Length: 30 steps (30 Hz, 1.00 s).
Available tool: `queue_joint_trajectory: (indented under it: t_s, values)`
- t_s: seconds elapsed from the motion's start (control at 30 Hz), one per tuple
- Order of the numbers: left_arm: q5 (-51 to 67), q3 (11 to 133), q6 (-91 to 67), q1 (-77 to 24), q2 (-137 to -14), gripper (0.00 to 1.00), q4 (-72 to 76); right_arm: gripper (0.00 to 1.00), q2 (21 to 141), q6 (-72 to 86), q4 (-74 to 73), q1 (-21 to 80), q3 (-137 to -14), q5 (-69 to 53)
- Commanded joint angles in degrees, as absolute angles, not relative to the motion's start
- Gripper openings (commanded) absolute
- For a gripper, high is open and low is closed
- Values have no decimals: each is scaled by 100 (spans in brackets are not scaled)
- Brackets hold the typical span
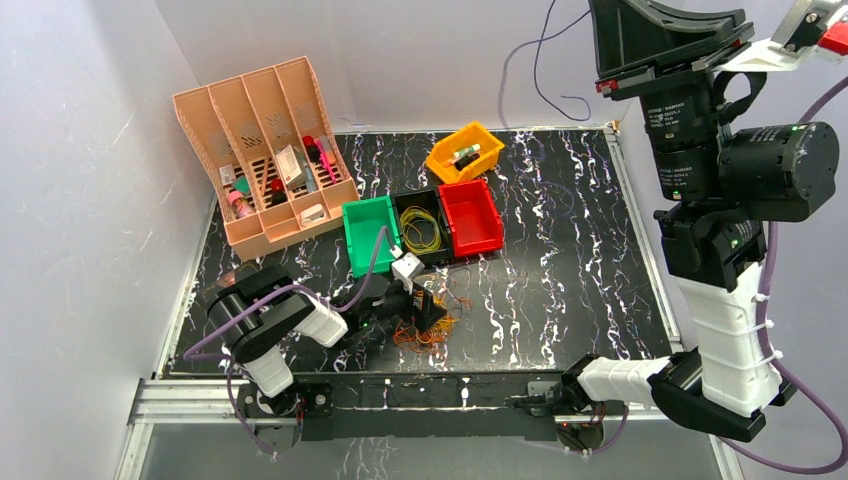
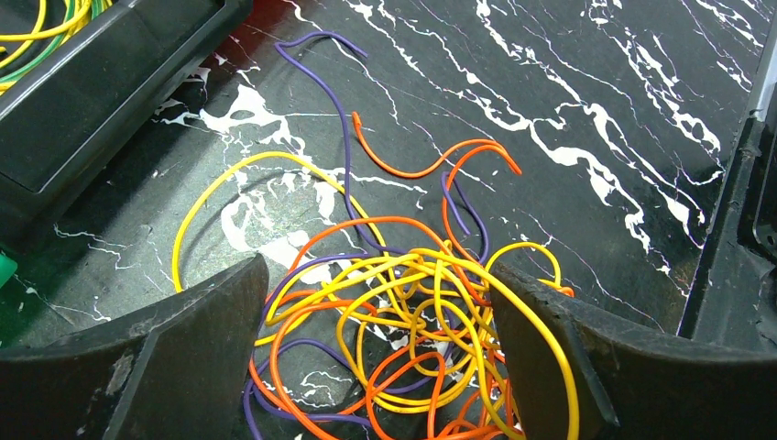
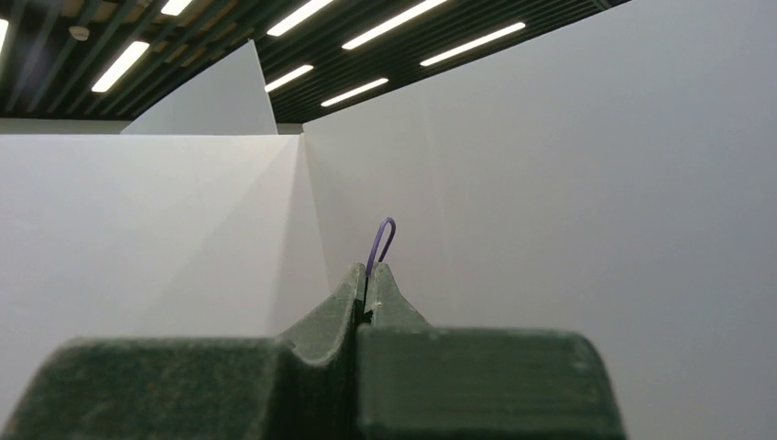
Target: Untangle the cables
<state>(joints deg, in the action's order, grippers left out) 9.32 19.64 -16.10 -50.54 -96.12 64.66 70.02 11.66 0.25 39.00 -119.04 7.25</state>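
Note:
A tangled heap of thin cables point(image 1: 428, 335) lies on the black marbled table near its front edge, by the left arm. In the left wrist view the cables point(image 2: 431, 316) are yellow, orange and purple loops wound through each other. My left gripper point(image 2: 377, 266) hangs open just above the heap, one finger on each side, and a yellow loop lies over the right finger point(image 2: 568, 357). My left gripper point(image 1: 425, 312) holds nothing. My right gripper point(image 3: 369, 272) is raised high and shut on a thin purple cable point(image 3: 383, 234). That purple cable point(image 1: 520, 60) hangs down before the back wall.
A green bin point(image 1: 370, 235), a black bin point(image 1: 405, 205) holding yellow and green coils, and a red bin point(image 1: 470, 215) stand in a row mid-table. A yellow bin point(image 1: 465, 150) sits behind them. A peach file organiser point(image 1: 265, 150) stands at the back left. The raised right arm point(image 1: 720, 250) fills the right side.

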Motion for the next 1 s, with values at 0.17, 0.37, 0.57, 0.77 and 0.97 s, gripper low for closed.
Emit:
queue_joint_trajectory:
  t_s: [0.17, 0.37, 0.57, 0.77, 0.97]
  values:
    - [502, 1802, -1665, -5109, -9312, 95, 6422, 0, 6939, 663, 227, 3888, -11463, 1322]
    - [394, 2040, -1705, -5114, -8438, 98, 5723, 0, 6907, 374, -137, 3885, -10939, 1745]
    - [-56, 2495, -1544, -5108, -7454, 98, 4385, 0, 6839, 407, -246, 3892, -10379, 1965]
    - [-527, 2913, -1296, -5099, -6767, 98, 3095, 0, 6909, 458, -307, 3891, -10087, 2057]
    - [-1368, 3157, -1655, -5086, -6288, 99, 1775, 0, 7200, 387, -317, 3885, -10038, 2213]
